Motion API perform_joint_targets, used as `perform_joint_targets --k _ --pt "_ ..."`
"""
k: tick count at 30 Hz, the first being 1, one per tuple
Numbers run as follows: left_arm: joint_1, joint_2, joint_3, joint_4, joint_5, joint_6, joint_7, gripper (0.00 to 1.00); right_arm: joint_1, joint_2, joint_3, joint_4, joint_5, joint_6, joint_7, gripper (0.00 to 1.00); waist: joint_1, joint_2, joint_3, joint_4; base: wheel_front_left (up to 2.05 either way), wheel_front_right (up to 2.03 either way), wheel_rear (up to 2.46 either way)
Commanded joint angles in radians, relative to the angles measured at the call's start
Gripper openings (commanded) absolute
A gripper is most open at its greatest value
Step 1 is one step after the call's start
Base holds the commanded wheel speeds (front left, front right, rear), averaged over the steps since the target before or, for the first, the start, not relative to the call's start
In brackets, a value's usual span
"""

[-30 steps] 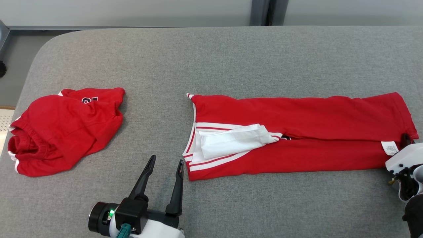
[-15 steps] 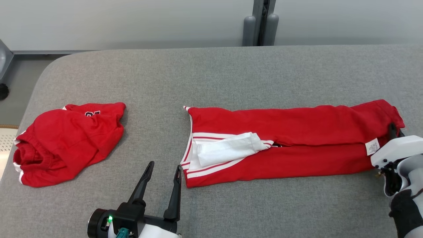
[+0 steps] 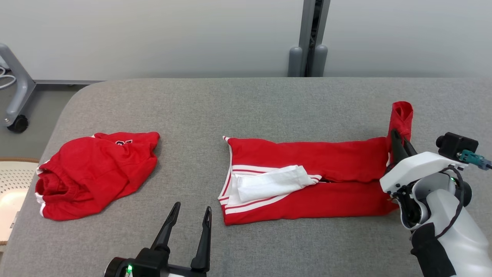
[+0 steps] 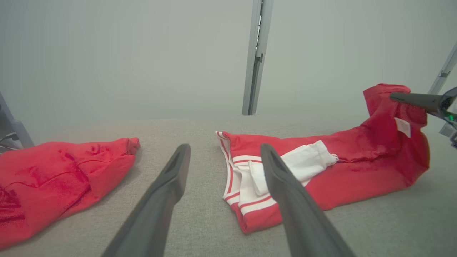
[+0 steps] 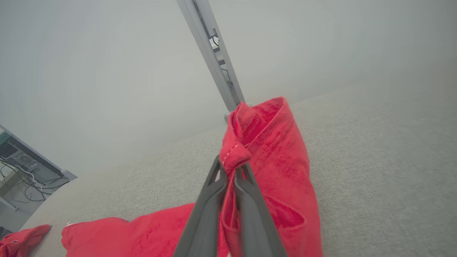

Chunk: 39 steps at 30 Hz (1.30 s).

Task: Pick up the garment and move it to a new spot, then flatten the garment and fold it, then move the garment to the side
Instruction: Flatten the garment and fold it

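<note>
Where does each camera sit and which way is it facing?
Head view: on the head, looking forward and down at the table, long red garment and crumpled red garment; left gripper and right gripper show.
Left wrist view: low over the table, along its open fingers toward both garments.
Right wrist view: looking along its shut fingers at the garment's lifted end.
All share the long red garment.

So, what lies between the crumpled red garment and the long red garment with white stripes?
Bare grey fabric tabletop, as the head view shows; the left gripper hovers nearer the robot, jaws open.
</note>
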<state>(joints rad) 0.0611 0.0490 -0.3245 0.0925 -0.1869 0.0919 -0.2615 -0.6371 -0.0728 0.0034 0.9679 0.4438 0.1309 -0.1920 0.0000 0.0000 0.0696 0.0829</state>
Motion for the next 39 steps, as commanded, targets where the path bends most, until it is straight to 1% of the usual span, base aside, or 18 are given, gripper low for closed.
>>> perform_joint_targets --k 1,4,5,7,10,15,17,29,39 --pt "0.015 0.003 0.001 0.000 -0.007 -0.003 -0.004 1.00 0.022 0.002 0.026 -0.034 0.022 0.000 0.009 0.00 0.0000 0.0000 -0.015 0.018 0.00 0.00 0.00" --pt "0.022 0.003 0.002 -0.003 -0.007 -0.004 -0.004 1.00 0.043 0.013 0.071 -0.087 0.057 0.000 0.021 0.00 0.0000 0.0000 -0.026 0.040 0.00 0.00 0.00" --pt "0.031 0.003 0.002 -0.003 -0.006 -0.007 -0.004 1.00 0.060 0.017 0.099 -0.116 0.079 0.000 0.028 0.00 0.0000 0.0000 -0.030 0.058 0.00 0.00 0.00" --pt "0.033 0.003 0.002 -0.003 -0.005 -0.007 -0.004 1.00 0.066 0.018 0.114 -0.130 0.086 0.000 0.032 0.00 0.0000 0.0000 -0.030 0.067 0.00 0.00 0.00" --pt "0.032 0.003 0.000 -0.005 -0.005 -0.008 -0.004 1.00 0.089 0.020 0.182 -0.174 0.134 0.000 0.043 0.00 0.0000 0.0000 -0.027 0.108 0.00 0.00 0.00" --pt "0.033 0.003 -0.002 -0.003 -0.008 -0.008 -0.004 1.00 0.098 0.019 0.284 -0.194 0.208 0.000 0.039 0.00 0.0000 0.0000 -0.021 0.157 0.00 0.00 0.00" --pt "0.032 0.003 -0.003 -0.003 -0.009 -0.008 -0.004 1.00 0.098 0.019 0.305 -0.194 0.220 0.000 0.036 0.00 0.0000 0.0000 -0.019 0.166 0.00 0.00 0.00" --pt "0.022 0.003 -0.026 -0.001 -0.022 -0.003 -0.004 1.00 0.033 0.019 0.506 -0.085 0.369 0.000 -0.015 0.00 0.0000 0.0000 -0.007 0.246 0.00 0.00 0.00" --pt "0.030 0.003 -0.029 0.007 -0.022 -0.004 -0.004 1.00 -0.012 0.019 0.673 -0.003 0.497 0.000 -0.049 0.00 0.0000 0.0000 -0.009 0.277 0.00 0.00 0.00"
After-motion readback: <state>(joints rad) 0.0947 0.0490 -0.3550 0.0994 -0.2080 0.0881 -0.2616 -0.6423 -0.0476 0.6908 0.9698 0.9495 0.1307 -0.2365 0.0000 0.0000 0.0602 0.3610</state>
